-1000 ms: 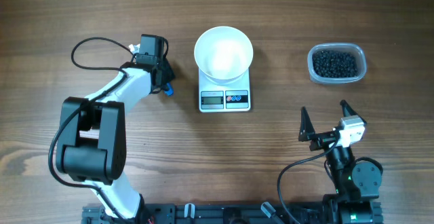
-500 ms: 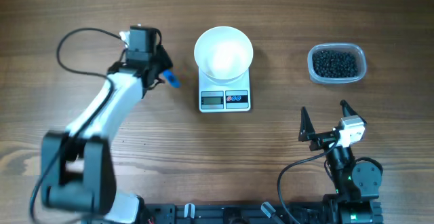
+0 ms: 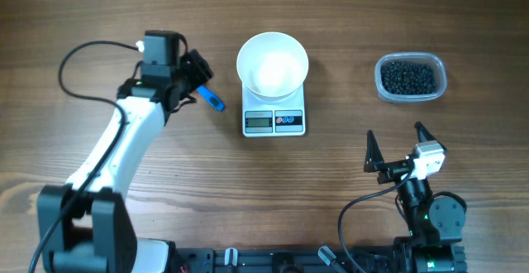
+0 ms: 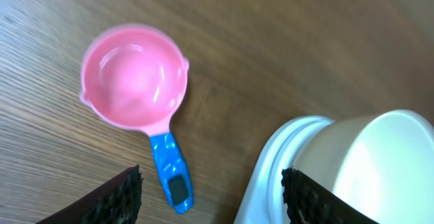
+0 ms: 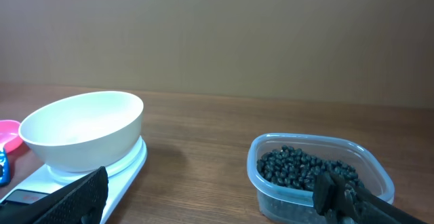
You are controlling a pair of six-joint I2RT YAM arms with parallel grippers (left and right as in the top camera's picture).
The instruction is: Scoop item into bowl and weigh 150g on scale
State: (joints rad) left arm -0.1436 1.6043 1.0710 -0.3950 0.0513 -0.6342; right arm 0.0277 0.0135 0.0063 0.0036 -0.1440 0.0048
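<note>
The pink scoop (image 4: pixel 133 77) with a blue handle (image 4: pixel 173 183) lies on the wood, empty. My left gripper (image 4: pixel 213 207) is open well above the scoop, its fingers wide on either side and touching nothing. In the overhead view only the handle (image 3: pixel 212 100) shows beside the left gripper (image 3: pixel 197 81). The empty white bowl (image 3: pixel 273 62) sits on the scale (image 3: pixel 274 121). The item, a heap of black beads (image 3: pixel 407 77), fills a clear tub (image 5: pixel 319 176). My right gripper (image 3: pixel 401 150) is open near the front edge, holding nothing.
In the left wrist view the bowl (image 4: pixel 386 163) and the scale's platform rim (image 4: pixel 278 163) stand close to the right of the scoop handle. Black cables trail behind both arms. Bare wood lies between the scale and the tub.
My left gripper has opened and let go of the scoop's blue handle, and the arm has lifted. The right arm has not moved.
</note>
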